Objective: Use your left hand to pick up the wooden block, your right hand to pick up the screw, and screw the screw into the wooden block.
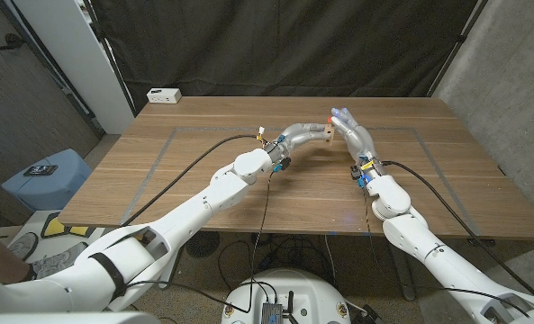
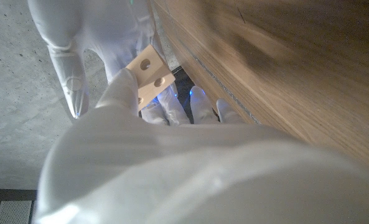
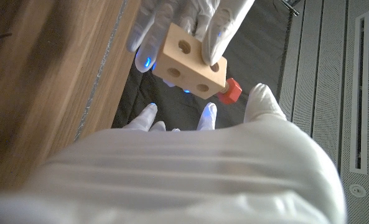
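The left hand (image 1: 304, 135) is raised above the wooden table (image 1: 203, 180), and the wooden block (image 1: 327, 132) is gripped in its fingertips. The block is seen as a pale, light-tan cuboid with round holes bored through its faces — two on one side, two on another in the right wrist view. The red screw (image 3: 229, 91) is seated against one end of the block, its faceted red head standing out from the wood. The right hand (image 1: 349, 130) is held just beside the block — the screw is not pinched by its fingers. A small white box (image 1: 164, 94) is set at the table's far edge, well apart from the block.
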